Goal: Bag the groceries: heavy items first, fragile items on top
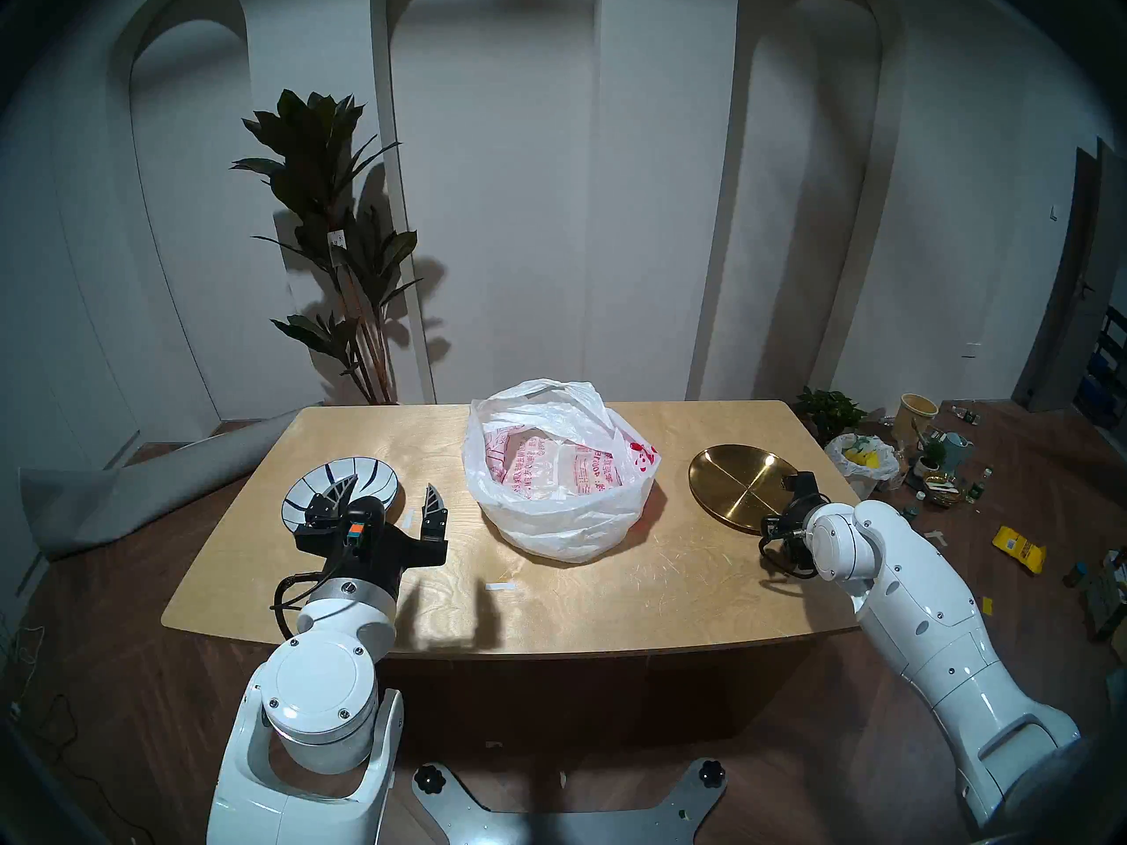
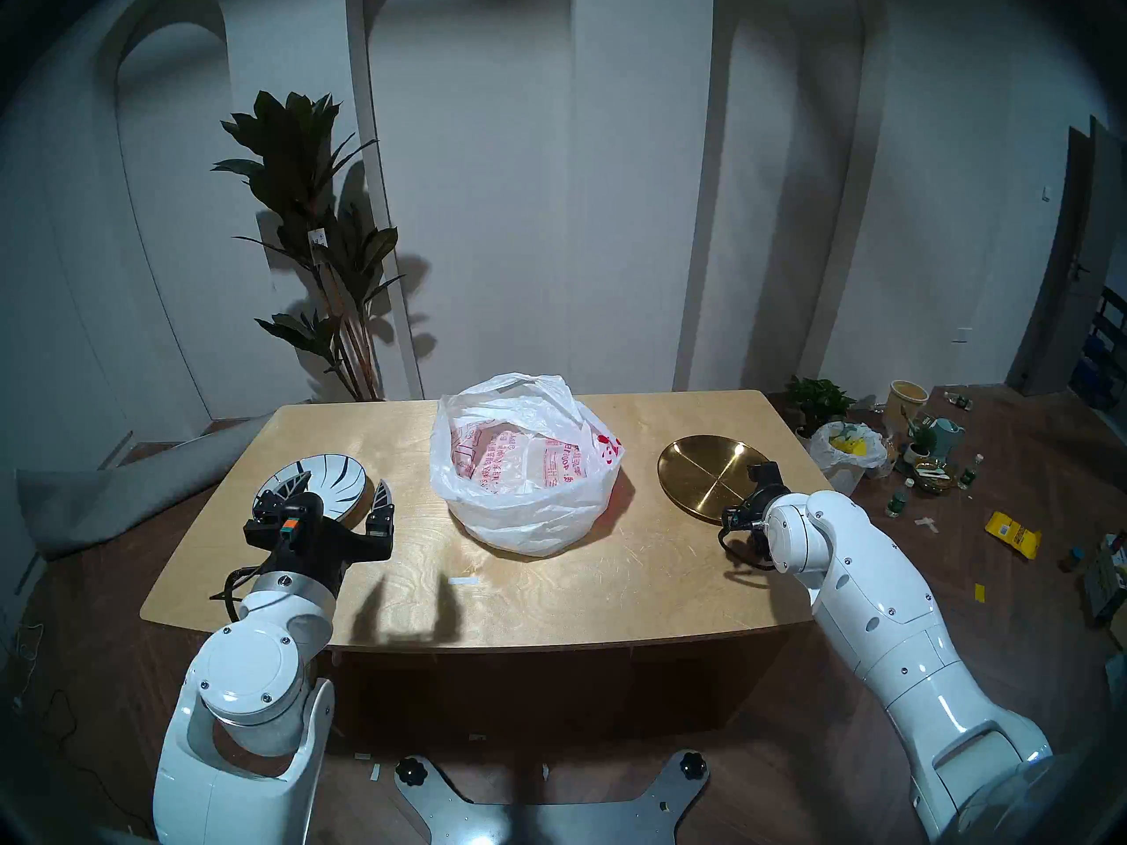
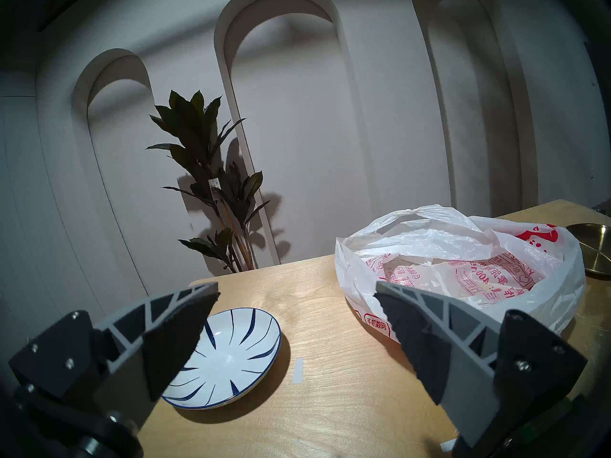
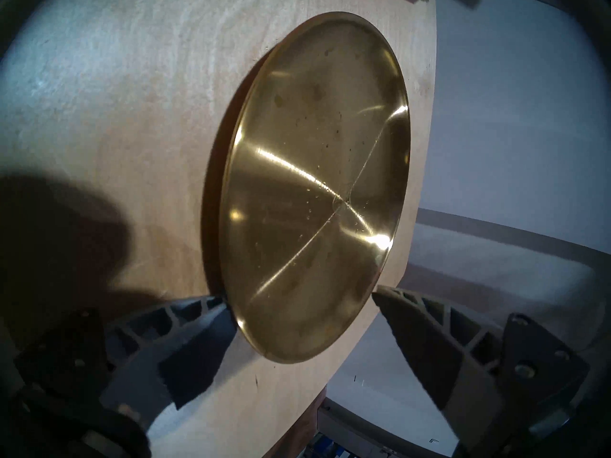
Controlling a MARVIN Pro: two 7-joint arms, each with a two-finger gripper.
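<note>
**Both plates out on the desk, bag open between them**

The white plastic bag (image 1: 558, 484) sat near the middle of the wooden desk (image 1: 610, 594), its mouth spread wide and red print showing on its own plastic inside. Well to its left, the white striped plate (image 1: 366, 481) rested flat on the desk. The left claw (image 1: 390, 502) hung above the desk at the plate's near-right edge with its jaws spread wide and nothing between them; in the left wrist view the plate (image 3: 231, 355) lay below and between the two fingers, apart from both.

On the right side of the desk, near its right edge, lay the gold metal plate (image 1: 741, 481), clear of the bag. The right claw (image 4: 299, 302) stood wide open at the plate's near rim, turned on its side. One finger tip sat against the rim on the desk side, whether touching I cannot tell; the other stood off the rim on the far side. It gripped nothing.
</note>
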